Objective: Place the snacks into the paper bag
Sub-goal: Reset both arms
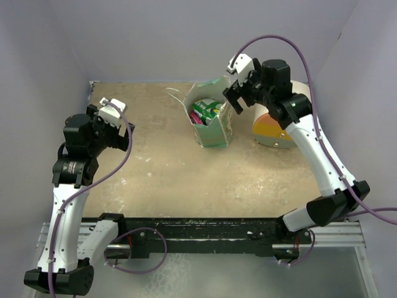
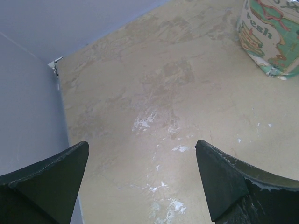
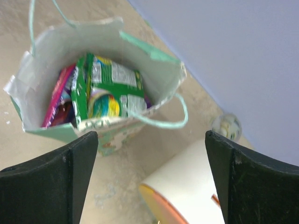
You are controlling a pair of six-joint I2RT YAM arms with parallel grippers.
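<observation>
The paper bag (image 1: 217, 127) stands upright at the back middle of the table, pale green and cream. Inside it lie snacks: a green-yellow packet (image 1: 208, 112) and a magenta one beside it. In the right wrist view the bag (image 3: 42, 126) is open-topped with the green-yellow packet (image 3: 110, 91) and a magenta packet (image 3: 60, 95) inside. My right gripper (image 1: 232, 93) hangs open and empty just right of the bag's mouth. My left gripper (image 1: 115, 121) is open and empty over bare table at the far left. The bag's corner shows in the left wrist view (image 2: 271, 37).
A white cylinder with an orange-yellow face (image 1: 276, 127) lies right of the bag, also in the right wrist view (image 3: 187, 191). A small pale ball (image 3: 226, 126) sits by the back wall. Lilac walls close in left, back and right.
</observation>
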